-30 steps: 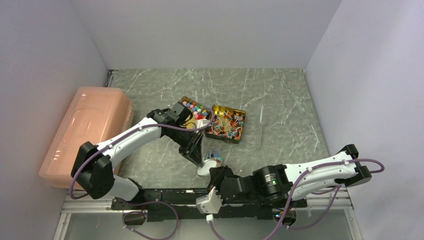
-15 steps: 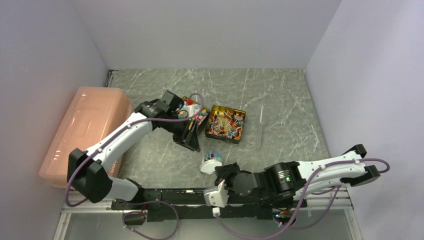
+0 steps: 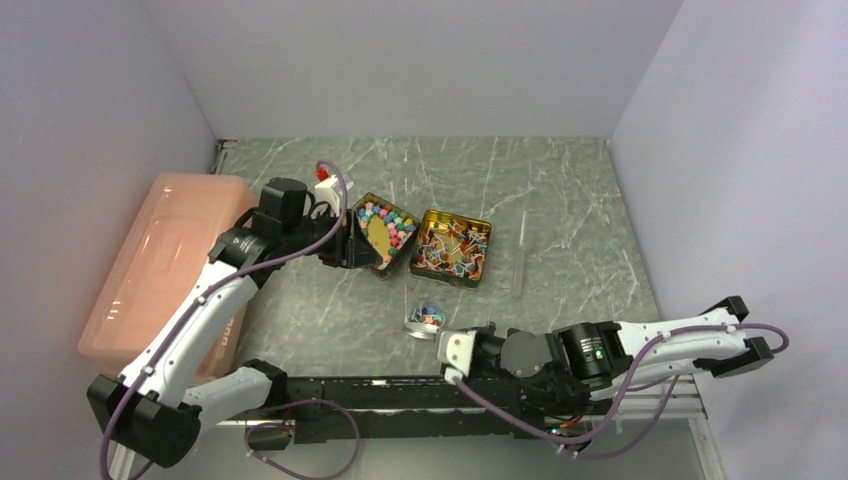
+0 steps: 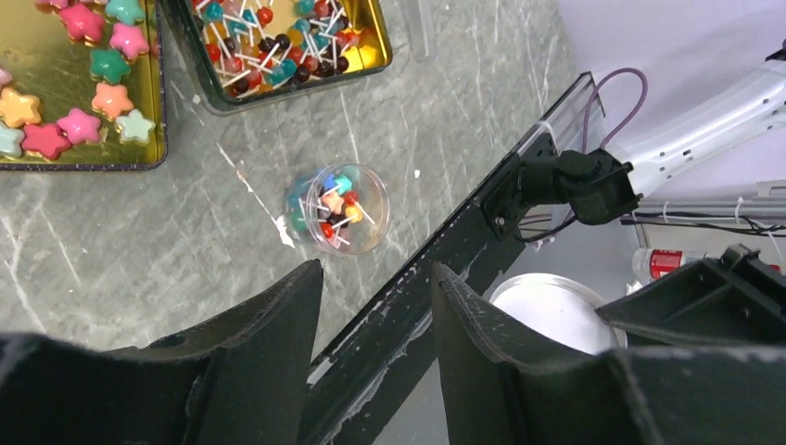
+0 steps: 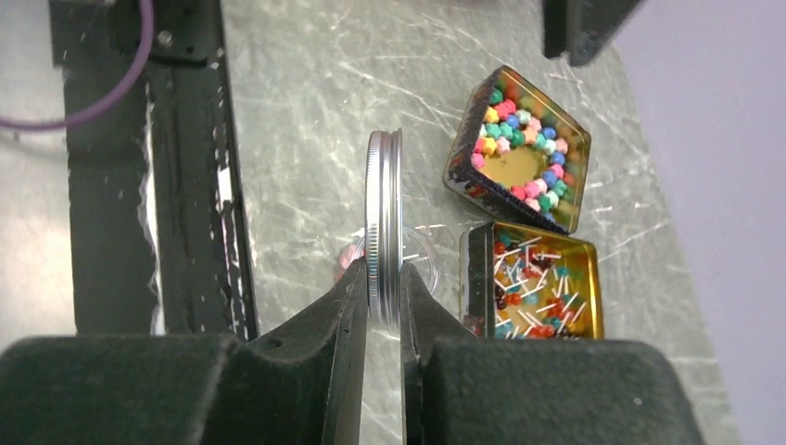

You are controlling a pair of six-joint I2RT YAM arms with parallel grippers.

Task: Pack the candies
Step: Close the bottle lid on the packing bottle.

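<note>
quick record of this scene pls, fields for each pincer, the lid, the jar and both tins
left pincer: open, empty, above the table near the star tin
right pincer: shut on the lid
lid: off the jar, held on edge
jar: upright on the table, open, some stick candies inside
star tin: open, star candies around a bare middle
stick tin: open, beside the star tin, holds stick candies
pink box: closed, far left

Glossy gold metal tins (image 3: 378, 232), clear plastic jar (image 4: 380, 199), marbled tabletop (image 3: 560, 200).
</note>
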